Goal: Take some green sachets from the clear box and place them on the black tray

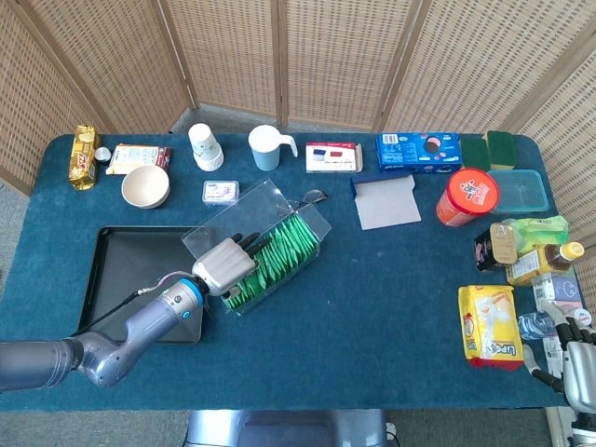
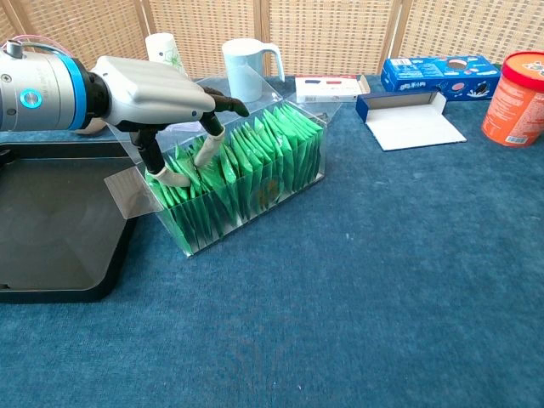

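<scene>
Chest view only – left hand [image 2: 157, 81] fingertips [image 2: 204, 151] among green sachets [image 2: 255, 161].

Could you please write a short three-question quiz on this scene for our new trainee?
1. True or false: the black tray already holds green sachets.
2. Where are the left robot hand fingertips? A) in the clear box among the sachets B) on the white mug C) on the tray
3. Fill in: the right robot hand sits at the table's ____ edge in the head view.

Key: 1 false; 2 A; 3 right.
</scene>
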You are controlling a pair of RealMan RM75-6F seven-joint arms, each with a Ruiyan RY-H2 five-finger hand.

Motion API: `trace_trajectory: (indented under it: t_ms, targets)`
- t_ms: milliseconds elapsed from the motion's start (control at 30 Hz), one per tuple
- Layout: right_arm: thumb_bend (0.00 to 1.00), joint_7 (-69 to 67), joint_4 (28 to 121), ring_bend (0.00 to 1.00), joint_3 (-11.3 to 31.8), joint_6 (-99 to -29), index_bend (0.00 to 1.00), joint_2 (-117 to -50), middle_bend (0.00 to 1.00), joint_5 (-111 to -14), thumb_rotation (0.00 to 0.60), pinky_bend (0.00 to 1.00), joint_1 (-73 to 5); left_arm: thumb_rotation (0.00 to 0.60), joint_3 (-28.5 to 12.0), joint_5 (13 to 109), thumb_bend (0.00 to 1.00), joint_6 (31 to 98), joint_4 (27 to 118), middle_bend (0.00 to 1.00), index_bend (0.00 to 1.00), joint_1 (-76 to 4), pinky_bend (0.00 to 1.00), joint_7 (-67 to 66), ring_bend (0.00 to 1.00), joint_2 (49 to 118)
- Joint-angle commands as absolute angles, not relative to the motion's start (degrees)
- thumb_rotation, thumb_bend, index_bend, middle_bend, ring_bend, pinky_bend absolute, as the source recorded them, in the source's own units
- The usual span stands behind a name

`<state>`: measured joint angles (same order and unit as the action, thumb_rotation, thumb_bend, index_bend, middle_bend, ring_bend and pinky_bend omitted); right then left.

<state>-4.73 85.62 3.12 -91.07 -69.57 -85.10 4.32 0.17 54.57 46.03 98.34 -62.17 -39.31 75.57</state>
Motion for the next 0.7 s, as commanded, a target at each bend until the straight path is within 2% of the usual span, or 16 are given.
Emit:
trace_trajectory:
  t_ms: [33, 433, 700]
  targets:
    - [0.39, -5.0, 85.6, 0.25, 3.2, -91.5, 0.17, -69.6, 0.22, -85.2, 0.504, 0.28, 4.5, 0.521, 0.3, 54.3, 0.30, 46.2, 98.5, 0.01, 0.53, -62.3, 0.19, -39.7, 0.00, 75.6]
    - [0.39, -5.9, 85.4, 0.25, 3.4, -92.4, 0.17, -69.7, 0.22, -85.3, 0.505, 0.28, 5.0, 0.528, 0.2, 52.9, 0.31, 47.0, 98.8, 0.01, 0.57, -62.7, 0.19, -40.2, 0.00, 75.6]
    - [0.39, -6.1, 85.2, 0.25, 3.5, -92.6, 0.17, -69.8, 0.22, -85.5, 0.503, 0.28, 5.1, 0.554, -0.5, 53.0, 0.40, 47.5, 98.6, 0.02, 0.58, -62.8, 0.19, -39.6, 0.00, 75.5]
